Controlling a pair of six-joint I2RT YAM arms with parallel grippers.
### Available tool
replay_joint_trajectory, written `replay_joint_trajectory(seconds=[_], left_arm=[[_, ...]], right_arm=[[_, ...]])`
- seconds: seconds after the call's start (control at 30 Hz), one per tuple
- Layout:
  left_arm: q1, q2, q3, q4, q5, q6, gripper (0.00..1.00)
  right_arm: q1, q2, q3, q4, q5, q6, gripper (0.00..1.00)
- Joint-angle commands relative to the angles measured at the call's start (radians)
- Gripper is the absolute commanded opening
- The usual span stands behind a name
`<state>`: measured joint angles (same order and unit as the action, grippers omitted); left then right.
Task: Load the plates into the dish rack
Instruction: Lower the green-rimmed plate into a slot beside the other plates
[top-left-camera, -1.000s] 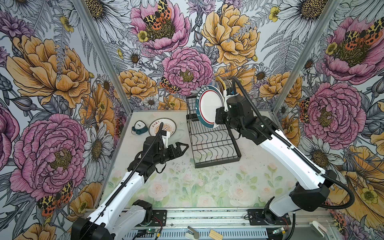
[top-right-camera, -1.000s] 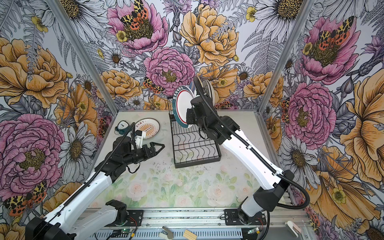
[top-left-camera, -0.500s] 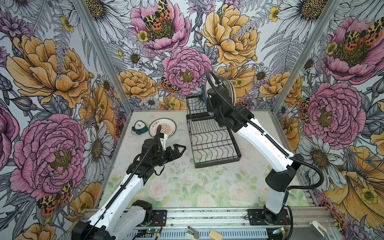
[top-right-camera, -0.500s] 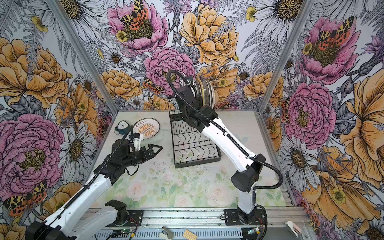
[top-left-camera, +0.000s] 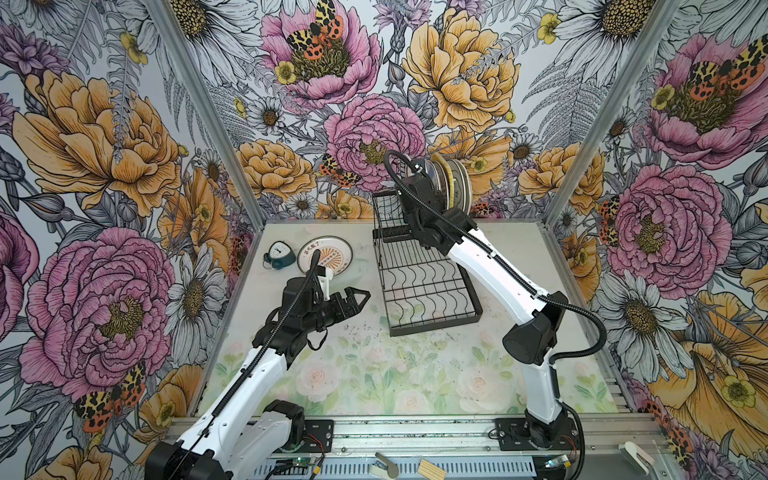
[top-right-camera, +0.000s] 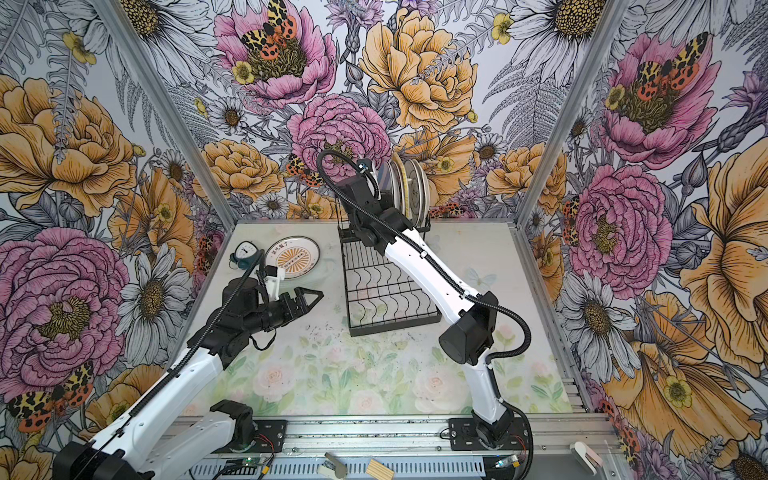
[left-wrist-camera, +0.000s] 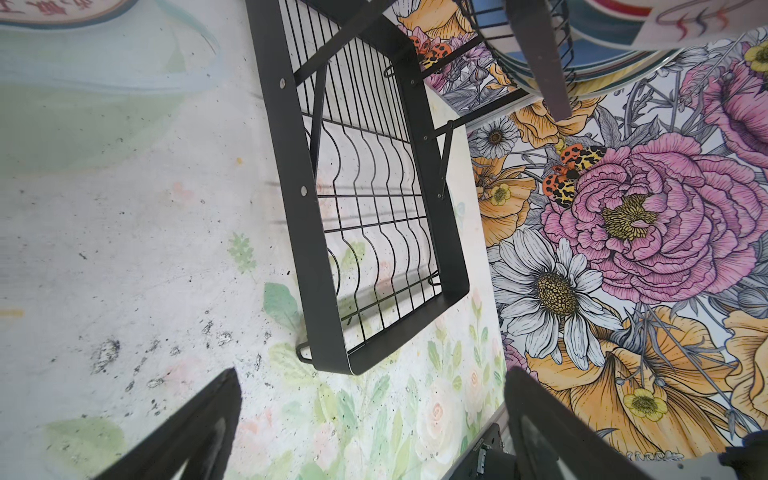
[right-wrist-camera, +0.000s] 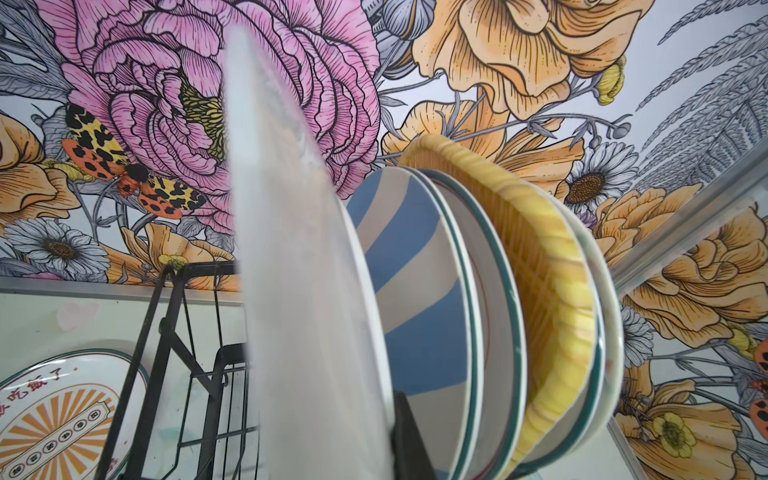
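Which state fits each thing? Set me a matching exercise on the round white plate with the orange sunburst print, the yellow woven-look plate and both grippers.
Things:
1. round white plate with orange sunburst print
2. yellow woven-look plate
3. left gripper
4. right gripper

States:
A. open, nothing between its fingers
B. lying flat on the table
C. shut on the edge of a white plate
D. standing upright on the upper shelf of the black wire dish rack

Pairs: 1-B; 2-D; 3-A; 4-C
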<state>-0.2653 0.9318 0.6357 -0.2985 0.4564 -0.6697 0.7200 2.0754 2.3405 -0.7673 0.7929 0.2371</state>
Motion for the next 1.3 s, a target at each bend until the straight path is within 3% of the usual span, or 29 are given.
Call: replay_joint_trajectory(seconds=[0.0,0.43,1.27], left_arm=[[0.014,-0.002,-0.016,0.017,-0.002,0.017,0.99],[0.024,0.001,-0.021,0.022,0.001,0.009,0.99],[0.024,-0.028,-0.034,0.014,-0.007,-0.007,0.99]], right_arm=[[-0.009,0.004,0.049,0.046,0.032,-0.001,0.0],[-0.027,0.045,0.029,0.044,0.009,0.018,0.0],[-0.04,0.02,-0.037,0.046,0.091,0.064,0.0]])
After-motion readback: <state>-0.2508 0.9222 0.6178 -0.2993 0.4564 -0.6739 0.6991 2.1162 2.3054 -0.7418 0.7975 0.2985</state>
